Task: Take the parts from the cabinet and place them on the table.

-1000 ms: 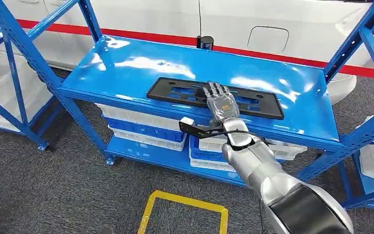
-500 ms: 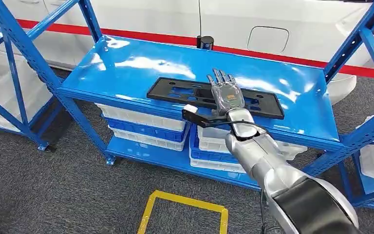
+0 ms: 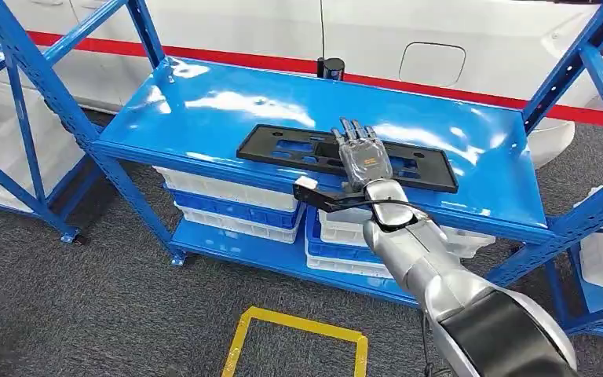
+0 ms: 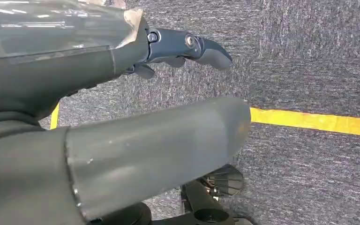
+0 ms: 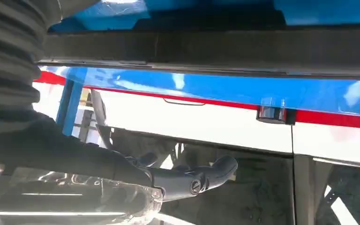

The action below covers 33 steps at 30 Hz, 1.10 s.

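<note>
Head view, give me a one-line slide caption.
Right hand reaches flat over a long black part lying on the blue shelf.

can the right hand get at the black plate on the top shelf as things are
Probably yes. The right hand is already over the flat black plate on the blue shelf, fingers extended, and nothing stands around the plate.

A long black slotted part (image 3: 345, 157) lies flat on the blue shelf (image 3: 204, 110).

One black part (image 3: 345, 155); several white bins (image 3: 228, 191); one yellow floor outline (image 3: 298, 338)
</note>
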{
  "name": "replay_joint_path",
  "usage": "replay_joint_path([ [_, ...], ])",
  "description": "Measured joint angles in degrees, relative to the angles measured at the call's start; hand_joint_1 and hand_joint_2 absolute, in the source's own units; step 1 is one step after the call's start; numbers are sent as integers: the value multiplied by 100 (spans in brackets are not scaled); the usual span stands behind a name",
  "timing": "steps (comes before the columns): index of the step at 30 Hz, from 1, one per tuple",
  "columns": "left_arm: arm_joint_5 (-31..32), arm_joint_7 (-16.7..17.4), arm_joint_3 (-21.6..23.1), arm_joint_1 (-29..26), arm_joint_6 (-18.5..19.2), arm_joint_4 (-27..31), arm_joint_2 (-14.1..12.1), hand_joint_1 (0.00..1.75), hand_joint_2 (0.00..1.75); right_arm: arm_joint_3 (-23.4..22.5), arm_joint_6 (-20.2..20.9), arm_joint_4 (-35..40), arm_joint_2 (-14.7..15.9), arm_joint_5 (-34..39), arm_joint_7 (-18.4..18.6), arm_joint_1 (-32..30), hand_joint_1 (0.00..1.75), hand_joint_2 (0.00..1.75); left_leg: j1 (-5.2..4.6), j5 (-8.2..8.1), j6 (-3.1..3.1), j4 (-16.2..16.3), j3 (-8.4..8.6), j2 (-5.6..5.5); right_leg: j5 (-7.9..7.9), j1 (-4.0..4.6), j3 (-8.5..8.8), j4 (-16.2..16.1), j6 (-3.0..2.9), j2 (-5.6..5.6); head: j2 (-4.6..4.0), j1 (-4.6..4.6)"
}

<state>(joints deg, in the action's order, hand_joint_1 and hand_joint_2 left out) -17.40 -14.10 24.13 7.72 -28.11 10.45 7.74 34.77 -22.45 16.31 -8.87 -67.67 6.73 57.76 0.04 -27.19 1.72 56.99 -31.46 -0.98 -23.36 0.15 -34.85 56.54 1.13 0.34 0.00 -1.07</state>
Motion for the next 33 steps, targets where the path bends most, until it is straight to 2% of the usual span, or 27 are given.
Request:
replay_joint_path([
  [3, 0, -18, 0, 0, -4, 0, 0, 0, 0, 0, 22, -7, 0, -17, 0, -20, 0, 175, 0, 0, 0, 0, 0, 0, 0, 0, 0, 0, 0, 0, 0, 0],
  [4, -2, -59, 0, -2, -24, 0, 0, 0, 0, 0, 48, -7, 0, -20, 0, -32, 66, 175, 0, 0, 0, 0, 0, 0, 0, 0, 0, 0, 0, 0, 0, 0],
  [5, -4, -137, 0, -5, -80, 0, 0, 0, 0, 0, 81, -11, 0, -20, -7, -46, 175, 175, 0, 0, 0, 0, 0, 0, 0, 0, 0, 0, 0, 0, 0, 0],
  [8, -57, -387, -2, -8, -331, 0, 7, 0, 0, 0, 159, -15, 0, -22, -61, -86, 175, 175, 0, 0, 0, 0, 0, 0, 0, 0, 0, 0, 0, 0, 0, 0],
  [10, -61, -690, -13, -12, -631, 0, 18, 0, 0, -2, 205, -20, 0, -35, -85, -106, 175, 175, 0, 0, 0, 0, 0, 0, 0, 0, 0, 0, 0, 0, 0, 0],
  [14, 105, -995, -22, -10, -1034, 2, 31, 0, 0, -9, 199, -22, -4, -90, -160, -133, 175, 175, 0, 0, 0, 0, 0, 0, 0, 0, 0, 0, 0, 0, 0, 0],
  [18, 190, -1051, -17, -8, -1051, 4, 59, 0, 0, -13, 175, -20, -24, -136, -179, -120, 175, 175, 0, 0, 0, 0, 2, 0, 0, 0, 1, 0, 0, 0, 0, 0],
  [19, 201, -1056, -17, -8, -1065, 4, 68, 0, 175, -13, 173, -20, -26, -138, -181, -120, 175, 175, 0, 0, 0, 0, 2, 0, 0, 0, 1, 0, 0, 0, 0, 0],
  [33, 221, -1307, -20, -6, -1163, 7, 94, 0, 175, -33, -57, -20, -48, -227, -411, -161, 175, 175, 0, 0, 0, 0, 3, 0, 0, 0, 2, 0, 0, 0, 0, 0],
])
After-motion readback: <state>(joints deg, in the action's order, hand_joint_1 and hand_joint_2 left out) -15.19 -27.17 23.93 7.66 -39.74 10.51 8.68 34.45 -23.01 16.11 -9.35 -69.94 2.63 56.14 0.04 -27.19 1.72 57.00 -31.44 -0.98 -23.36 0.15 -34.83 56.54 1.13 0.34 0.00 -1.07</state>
